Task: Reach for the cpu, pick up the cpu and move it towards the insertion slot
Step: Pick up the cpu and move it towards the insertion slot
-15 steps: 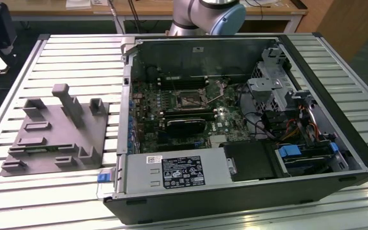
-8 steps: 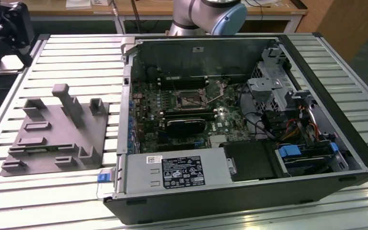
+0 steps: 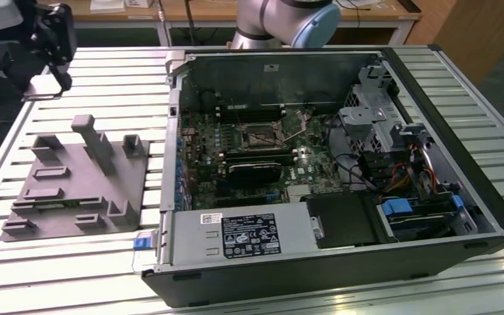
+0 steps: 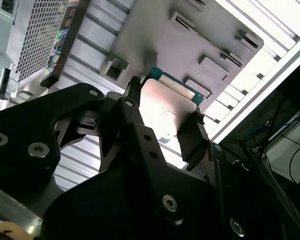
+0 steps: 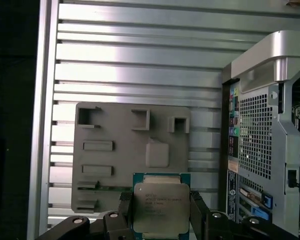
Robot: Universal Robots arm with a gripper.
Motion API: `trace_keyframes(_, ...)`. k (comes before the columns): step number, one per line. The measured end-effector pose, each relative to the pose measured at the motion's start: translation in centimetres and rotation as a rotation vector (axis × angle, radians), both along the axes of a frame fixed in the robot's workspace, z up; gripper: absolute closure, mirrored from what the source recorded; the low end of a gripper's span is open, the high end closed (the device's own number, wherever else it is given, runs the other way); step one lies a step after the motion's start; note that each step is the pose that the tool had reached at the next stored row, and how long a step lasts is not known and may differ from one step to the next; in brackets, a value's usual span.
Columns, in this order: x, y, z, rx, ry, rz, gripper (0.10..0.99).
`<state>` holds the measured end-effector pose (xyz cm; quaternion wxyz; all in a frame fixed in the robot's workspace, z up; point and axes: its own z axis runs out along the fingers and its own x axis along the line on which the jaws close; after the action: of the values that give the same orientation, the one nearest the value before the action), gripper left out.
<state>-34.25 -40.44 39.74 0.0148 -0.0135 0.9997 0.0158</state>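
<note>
Table (image 3: 488, 98) of ribbed metal carries everything I work with, and the open computer case (image 3: 445, 262) lies on it, taking most of the exterior view's right. Beside the case, on the exterior view's left, sits the grey plastic block (image 3: 68, 190) with its upright posts. Deep inside the case, on the board, I see the insertion slot (image 3: 261, 134), a shiny square frame with a dark centre.

My gripper (image 5: 162, 212) is up in the exterior view's top left corner, above the table and well apart from the case. Both wrist views show it closed on the cpu (image 5: 160, 207): a black finger (image 4: 192, 137) presses on each of two opposite edges, and the chip hangs above the grey block, not touching it.

My worry is the grip. I judge the hold is only on the thin edges, so a quick swing toward the slot could tilt the chip or let it slip out. The case wall also stands between the gripper and the slot, and a low path could strike it.
</note>
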Motion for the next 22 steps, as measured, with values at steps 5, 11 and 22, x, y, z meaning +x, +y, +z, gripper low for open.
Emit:
trace_keyframes(5, 2.29, 0.00, 0.00, 0.000, 0.0018, 0.000, 0.545)
trace_keyframes(11, 5.03, 0.00, 0.00, 0.000, 0.0041, 0.000, 0.545)
trace_keyframes(22, 10.01, 0.00, 0.00, 0.000, 0.0091, 0.000, 0.545)
